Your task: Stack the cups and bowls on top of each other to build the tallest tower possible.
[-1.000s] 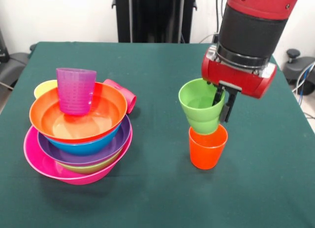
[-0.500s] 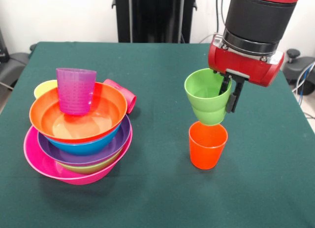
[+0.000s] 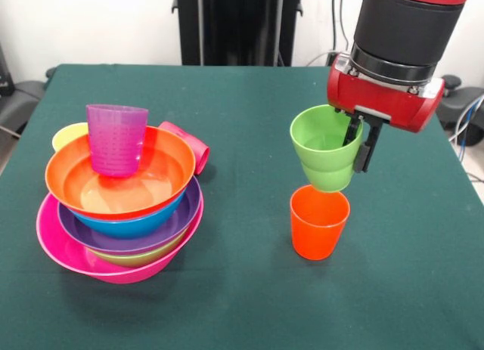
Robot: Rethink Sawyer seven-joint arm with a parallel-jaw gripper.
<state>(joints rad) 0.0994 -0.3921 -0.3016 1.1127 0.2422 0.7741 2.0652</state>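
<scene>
My gripper (image 3: 359, 144) is shut on the rim of the green cup (image 3: 324, 155), holding it tilted just above the upright orange cup (image 3: 319, 221) on the right. On the left stands the tower (image 3: 121, 214): the pink bowl (image 3: 57, 248) at the bottom, then a green, a purple (image 3: 185, 210), a blue and an orange bowl (image 3: 162, 176) nested in it. The purple cup (image 3: 116, 138) stands upright in the orange bowl. Behind the pile a pink cup (image 3: 190, 144) lies on its side, and a yellow cup (image 3: 66, 135) peeks out.
The dark green tablecloth (image 3: 242, 305) covers the whole table. Black equipment stands beyond the far edge, and cables hang at the far right.
My gripper has lifted the green cup out of the orange cup and carried it a little up and to the right. The pile on the left is unchanged.
</scene>
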